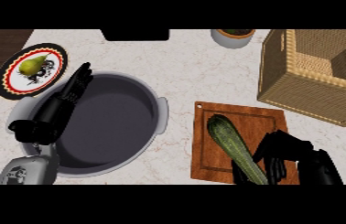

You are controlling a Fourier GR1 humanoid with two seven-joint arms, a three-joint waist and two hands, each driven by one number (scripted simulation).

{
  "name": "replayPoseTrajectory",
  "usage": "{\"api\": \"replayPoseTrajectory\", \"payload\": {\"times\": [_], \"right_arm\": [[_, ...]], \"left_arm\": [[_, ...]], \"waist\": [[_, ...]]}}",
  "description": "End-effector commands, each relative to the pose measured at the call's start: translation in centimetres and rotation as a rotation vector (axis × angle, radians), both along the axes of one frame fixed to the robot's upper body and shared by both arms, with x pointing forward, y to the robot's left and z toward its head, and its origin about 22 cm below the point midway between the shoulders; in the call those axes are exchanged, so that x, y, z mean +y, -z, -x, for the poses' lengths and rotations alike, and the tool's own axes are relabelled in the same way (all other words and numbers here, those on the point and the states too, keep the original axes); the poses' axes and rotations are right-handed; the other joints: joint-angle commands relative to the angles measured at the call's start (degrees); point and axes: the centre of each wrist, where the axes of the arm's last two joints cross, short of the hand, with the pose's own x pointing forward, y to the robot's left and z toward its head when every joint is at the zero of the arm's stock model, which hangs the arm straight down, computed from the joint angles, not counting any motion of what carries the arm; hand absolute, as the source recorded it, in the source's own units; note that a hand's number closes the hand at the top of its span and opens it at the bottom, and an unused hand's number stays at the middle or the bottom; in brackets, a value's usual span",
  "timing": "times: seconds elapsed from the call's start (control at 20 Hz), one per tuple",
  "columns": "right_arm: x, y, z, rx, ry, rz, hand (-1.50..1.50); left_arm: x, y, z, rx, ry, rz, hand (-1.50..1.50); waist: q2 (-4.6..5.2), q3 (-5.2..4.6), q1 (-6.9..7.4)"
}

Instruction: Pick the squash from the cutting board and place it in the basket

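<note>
- The squash [233,147] lies on the cutting board [236,115]. It is long and green, and it points from 11 o'clock to 5 o'clock.
- The squash is not lifted yet. Its whole length looks flat on the wood.
- The right hand [280,154] is at the 5 o'clock corner of the board, at the near end of the squash.
- Its fingers [273,166] are bent and lie against the right side of the squash. A dark bit shows on the left side too, and I think that is the thumb. So the hand looks curled round the squash's near end.
- The basket [297,93] stands at 2 o'clock from the board, just beside it. I see nothing inside it, but part of it runs off the edge.
- The left hand [71,95] rests open at 9 o'clock, fingers straight and close together, over the rim of the big grey pot [154,122]. It holds nothing.
- A plate [12,81] with a pear [30,65] on it sits at 10 o'clock. A small potted plant sits at 1 o'clock. They have no part in this job.
- Done so far, I think: the hand has got to the squash and is taking hold.
- Left to do: lift the squash, carry it toward 2 o'clock, go over the basket's wall, and let go inside.
- So the job is only at its start.
</note>
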Motion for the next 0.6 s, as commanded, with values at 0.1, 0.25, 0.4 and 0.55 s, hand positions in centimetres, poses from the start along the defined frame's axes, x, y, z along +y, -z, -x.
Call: {"api": "replayPoseTrajectory", "payload": {"times": [0.1,0.25,0.4,0.55], "right_arm": [[-1.8,-4.4,0.0,-0.046,0.122,0.017,1.5],[-2.0,-5.8,-1.3,-0.069,0.176,0.07,1.5],[-2.8,-7.3,-4.0,-0.064,0.218,0.047,1.5],[-4.8,-7.5,-7.4,-0.076,0.274,0.019,1.5]], "left_arm": [[0.5,-0.1,-0.2,0.023,0.015,-0.011,0.0],[-2.2,-0.2,-0.4,0.011,0.014,0.006,0.0],[-0.1,0.2,-1.0,-0.018,0.021,0.007,0.0],[-0.7,-0.7,0.1,0.006,0.011,0.0,0.0]], "waist": [[0.18,0.01,0.47],[0.14,0.02,0.49],[0.24,0.01,0.59],[0.22,0.05,0.96]]}}
